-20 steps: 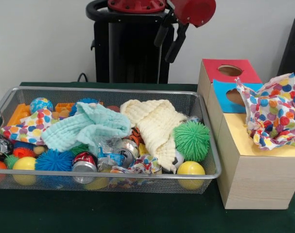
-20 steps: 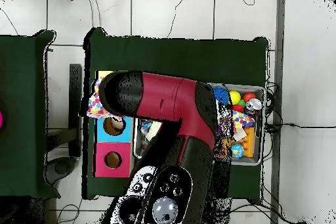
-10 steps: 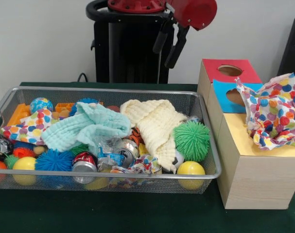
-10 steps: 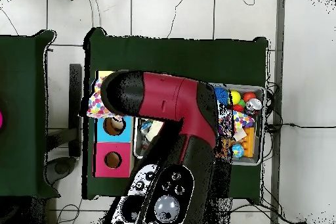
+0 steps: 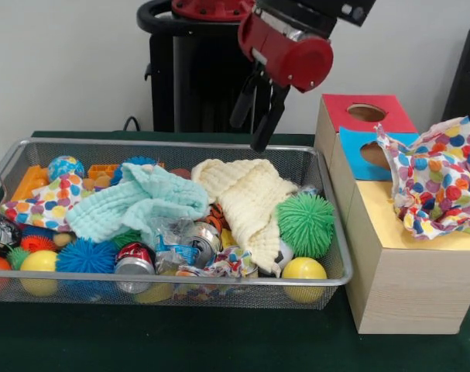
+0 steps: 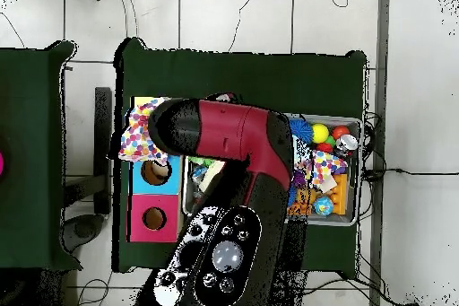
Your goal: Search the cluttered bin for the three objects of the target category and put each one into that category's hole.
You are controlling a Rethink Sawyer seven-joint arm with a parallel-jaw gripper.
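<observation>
The gripper [image 5: 254,120] hangs empty with its two fingers spread, above the far rim of the wire bin [image 5: 219,280] and just over the yellow cloth [image 5: 246,198], likely lining up a pick. A spotted cloth [image 5: 436,182] lies draped on the box [image 5: 409,271] at right, not pushed into any hole, so cloths seem the target; the mint cloth [image 5: 138,203] lies in the bin.

At centre frame you see a pale yellow cloth [image 5: 246,198] beside a mint cloth [image 5: 138,201], with a green spiky ball [image 5: 306,224] to their right. At right, your polka-dot cloth [image 5: 436,180] shows red, blue, orange and yellow spots on white. The box [image 5: 397,271] has red, blue and yellow panels; the counter [image 5: 219,341] is dark green.
</observation>
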